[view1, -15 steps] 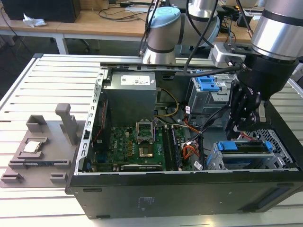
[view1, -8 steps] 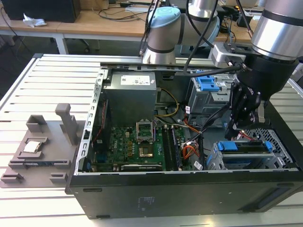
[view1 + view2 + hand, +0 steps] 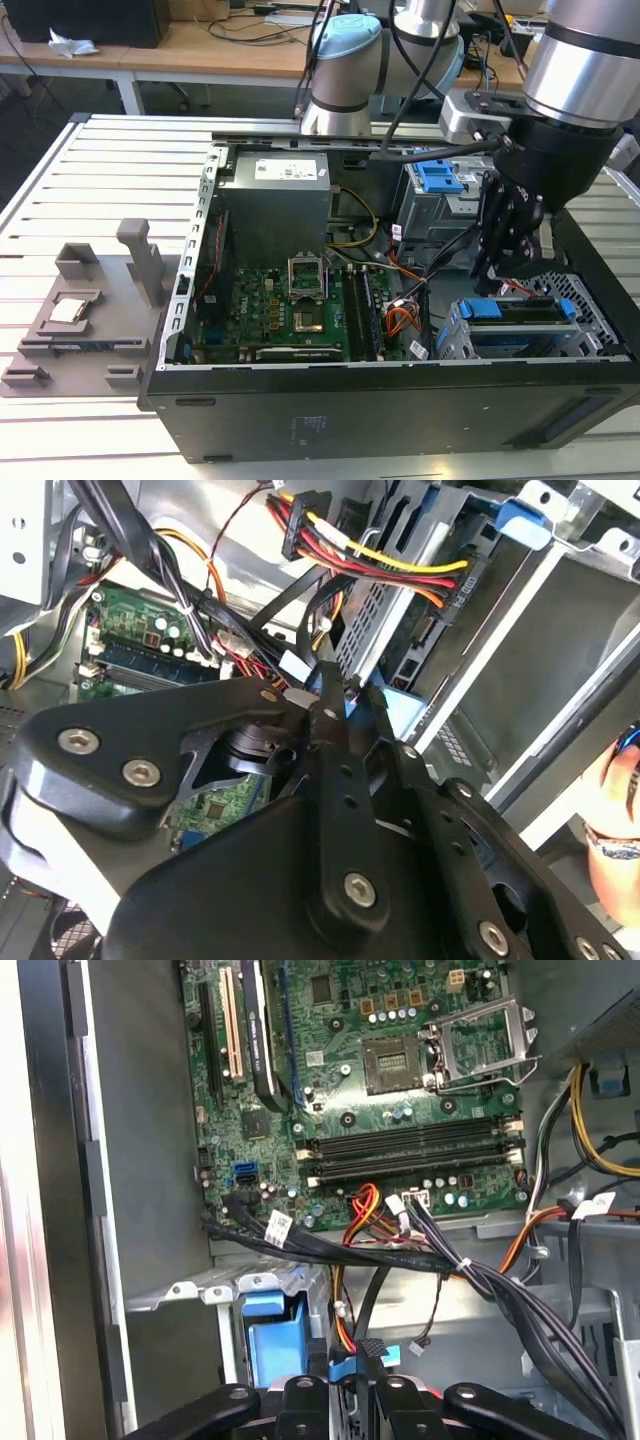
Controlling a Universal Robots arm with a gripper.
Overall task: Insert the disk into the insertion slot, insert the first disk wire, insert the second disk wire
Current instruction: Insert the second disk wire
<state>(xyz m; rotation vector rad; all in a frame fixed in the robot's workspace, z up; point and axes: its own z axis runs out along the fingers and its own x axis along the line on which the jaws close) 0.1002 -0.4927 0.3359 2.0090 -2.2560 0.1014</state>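
The disk (image 3: 512, 311), in its bright blue carrier, lies inside the insertion slot of the silver perforated cage (image 3: 455, 345) at the case's front corner on the exterior view's right. The first wrist view shows the blue carrier (image 3: 272, 1332) in the cage. My gripper (image 3: 490, 278) hangs just above the back of the disk. Its jaws are part open at a disk wire, whose light blue connector (image 3: 408, 712) sits at the tips. In the second wrist view the gripper (image 3: 331, 683) points at the cage's rear. A black cable runs from it toward the motherboard.
The open case holds a motherboard (image 3: 290, 310), a power supply (image 3: 275, 185), a taller grey cage with a blue tab (image 3: 437, 185) and a bundle of wires (image 3: 400, 1252). A grey fixture plate (image 3: 90, 315) lies on the table. A person's hand (image 3: 615, 810) is beside the case.
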